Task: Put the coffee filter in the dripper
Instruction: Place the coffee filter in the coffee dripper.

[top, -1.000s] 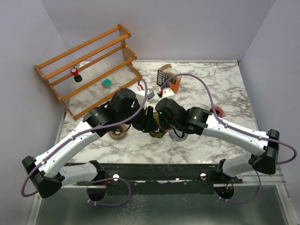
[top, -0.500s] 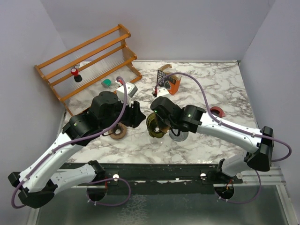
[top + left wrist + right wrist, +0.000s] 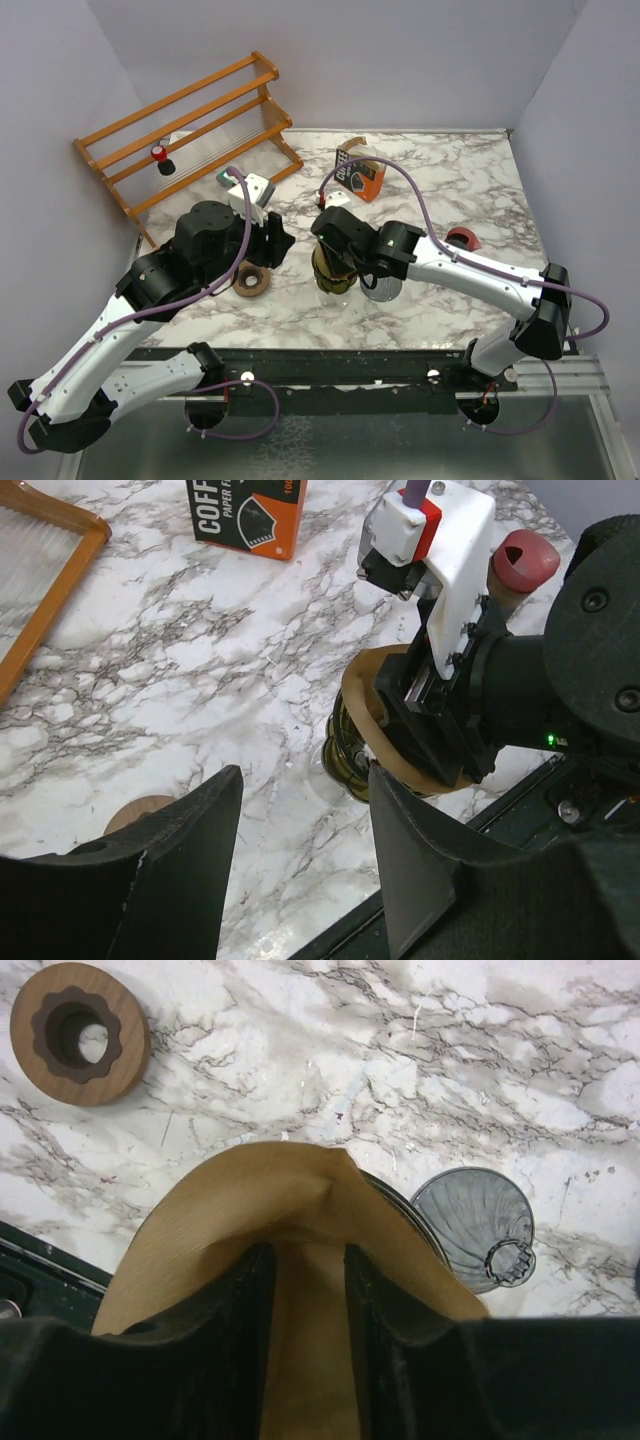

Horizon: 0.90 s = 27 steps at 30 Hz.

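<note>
near the middle, the right gripper (image 3: pixel 307 1257) hung over the dripper (image 3: pixel 345 760), jaws slightly apart inside the open mouth of the coffee filter (image 3: pixel 290 1195); i could not tell if they gripped it. the filter lay over the dripper's mouth, apparently not seated. left, slightly farther, the left gripper (image 3: pixel 305 780) gaped wide, empty.
</note>
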Motion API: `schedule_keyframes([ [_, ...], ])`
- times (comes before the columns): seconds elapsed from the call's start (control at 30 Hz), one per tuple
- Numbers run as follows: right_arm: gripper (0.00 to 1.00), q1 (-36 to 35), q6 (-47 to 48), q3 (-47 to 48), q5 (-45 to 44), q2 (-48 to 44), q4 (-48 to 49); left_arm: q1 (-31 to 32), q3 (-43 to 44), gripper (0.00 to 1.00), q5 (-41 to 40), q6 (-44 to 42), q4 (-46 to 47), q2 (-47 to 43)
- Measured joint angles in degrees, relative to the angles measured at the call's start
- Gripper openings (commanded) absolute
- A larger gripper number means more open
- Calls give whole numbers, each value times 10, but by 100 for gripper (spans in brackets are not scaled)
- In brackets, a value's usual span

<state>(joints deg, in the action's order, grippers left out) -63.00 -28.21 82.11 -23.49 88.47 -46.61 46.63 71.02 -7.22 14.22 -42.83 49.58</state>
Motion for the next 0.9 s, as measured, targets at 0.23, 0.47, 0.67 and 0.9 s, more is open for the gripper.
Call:
schedule_keyframes([
  [0.23,58,0,0,18,7,0,-2,0,0,56,-6,-9,0,0],
  [0.47,64,0,-1,18,9,0,-12,0,-2,57,-11,-20,3,0],
  [0.67,69,0,-2,20,11,0,-12,0,-7,57,-11,-21,4,0],
  [0.9,48,0,-2,22,12,0,-17,0,-18,57,-11,-21,13,-1],
])
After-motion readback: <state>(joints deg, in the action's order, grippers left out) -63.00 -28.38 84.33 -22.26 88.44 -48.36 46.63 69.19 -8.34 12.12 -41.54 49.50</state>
